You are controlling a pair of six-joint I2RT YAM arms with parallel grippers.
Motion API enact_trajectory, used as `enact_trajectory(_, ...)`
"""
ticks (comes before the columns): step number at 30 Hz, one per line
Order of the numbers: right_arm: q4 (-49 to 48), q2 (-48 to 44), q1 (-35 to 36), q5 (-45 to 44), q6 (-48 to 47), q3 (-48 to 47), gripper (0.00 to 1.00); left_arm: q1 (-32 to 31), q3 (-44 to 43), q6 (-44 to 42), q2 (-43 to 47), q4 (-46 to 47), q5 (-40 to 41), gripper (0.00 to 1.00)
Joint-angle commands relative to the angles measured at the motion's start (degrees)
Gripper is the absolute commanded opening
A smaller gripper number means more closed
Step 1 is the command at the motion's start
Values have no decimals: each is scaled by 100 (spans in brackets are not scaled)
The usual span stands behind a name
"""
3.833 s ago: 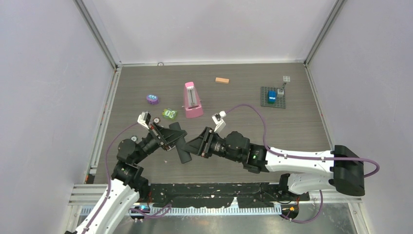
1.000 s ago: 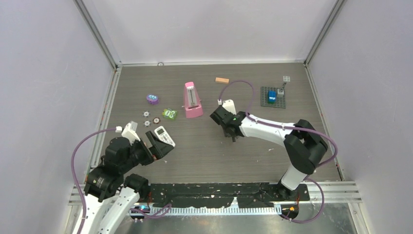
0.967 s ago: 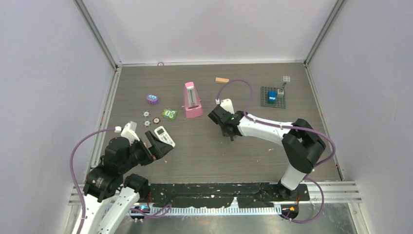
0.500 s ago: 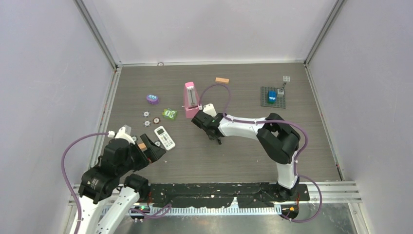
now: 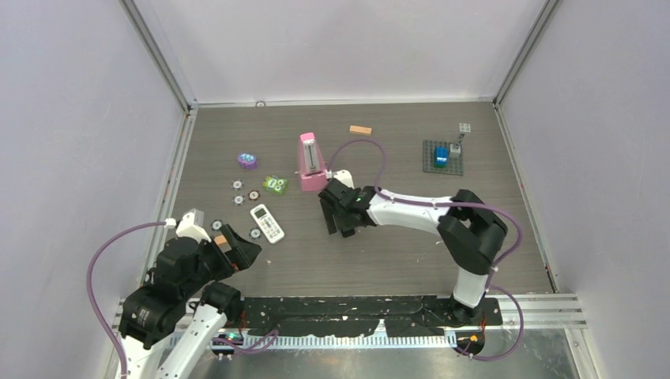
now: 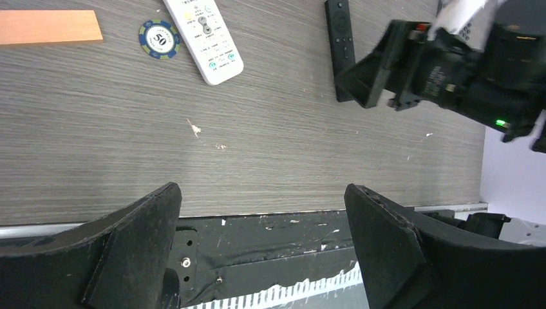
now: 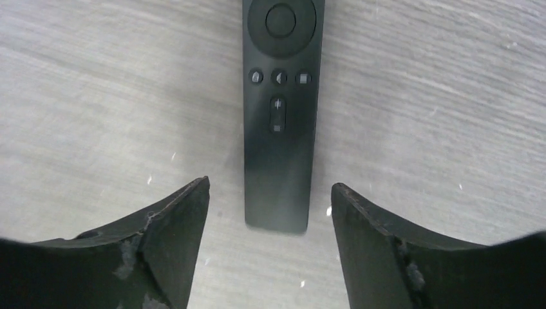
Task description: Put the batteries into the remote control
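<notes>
Two remotes, perhaps five chips (image 5: pixel 254 194); my left gripper (image 6: pixel 262 190) and right gripper (image 7: pixel 270 187) both gape empty.
The black remote (image 7: pixel 280 116) lies flat just nearside of the pink metronome (image 5: pixel 312 162), long axis running between my right fingers, round pad end away from my wrist; the white remote (image 5: pixel 266 223) lies near-left of the metronome.

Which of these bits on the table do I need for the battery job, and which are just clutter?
For the job: black remote, below the open right pincer; possibly the white remote. No batteries that I can make out.
Lying about: pink metronome, poker chips, wooden block, Lego baseplate, purple toy, green toy.
</notes>
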State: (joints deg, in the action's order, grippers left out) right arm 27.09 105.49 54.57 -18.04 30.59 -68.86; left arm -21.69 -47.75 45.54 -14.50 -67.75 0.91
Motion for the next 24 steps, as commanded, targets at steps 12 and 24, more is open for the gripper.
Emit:
enact_trajectory(12,1442,-5801,38,-775,419,1356,95,-9,-931,-673,434,-212,-208,100)
enact_trajectory(24,5040,-8710,34,-2444,754,-1625,95,-10,-1500,-1020,870,-578,-136,100)
